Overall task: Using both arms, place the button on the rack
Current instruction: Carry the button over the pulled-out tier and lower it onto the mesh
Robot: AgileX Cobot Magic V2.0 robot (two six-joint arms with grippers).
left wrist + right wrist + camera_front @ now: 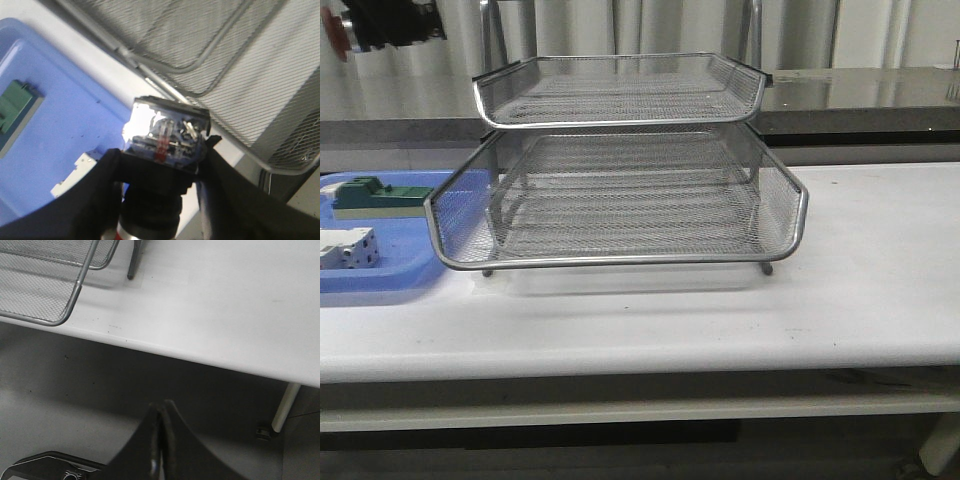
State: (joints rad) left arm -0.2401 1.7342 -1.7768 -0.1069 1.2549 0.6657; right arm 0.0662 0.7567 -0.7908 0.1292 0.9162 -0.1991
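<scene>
Rack (620, 165): standing mid-table, waiting for your delivery. Left gripper (162, 172): clamping the button (167, 137), carrying it high beside the rack; you are needing to lower it into a tray. Right gripper (159, 440): pinched closed, empty.

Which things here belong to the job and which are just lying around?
Job:
- button, gripped by the left gripper
- rack
- right gripper, shut, empty

Lying about:
- blue tray
- green block
- white switch
</scene>
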